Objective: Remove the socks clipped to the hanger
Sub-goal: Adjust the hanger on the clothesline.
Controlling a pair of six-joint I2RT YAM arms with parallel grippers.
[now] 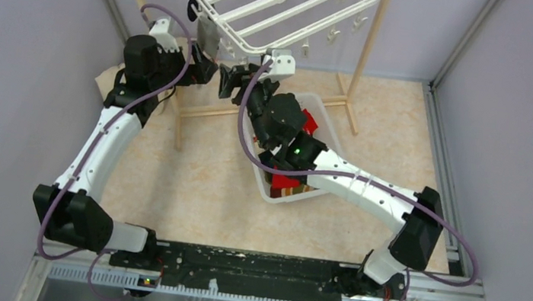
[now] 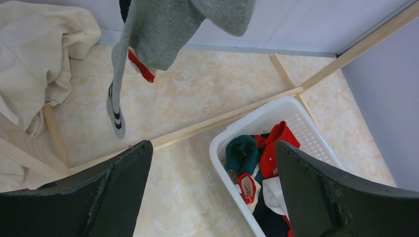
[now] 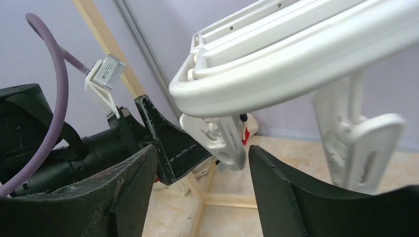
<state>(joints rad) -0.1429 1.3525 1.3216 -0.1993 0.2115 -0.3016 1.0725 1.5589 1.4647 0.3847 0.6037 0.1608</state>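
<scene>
Beneath the hanger (image 3: 296, 64), right gripper (image 3: 200, 150) upraised

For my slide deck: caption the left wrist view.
Open left gripper near a hanging grey sock; white basket holds other socks.

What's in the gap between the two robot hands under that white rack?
One white clip dangling from the hanger; the right wrist view shows it between the right hand and the left hand.
</scene>
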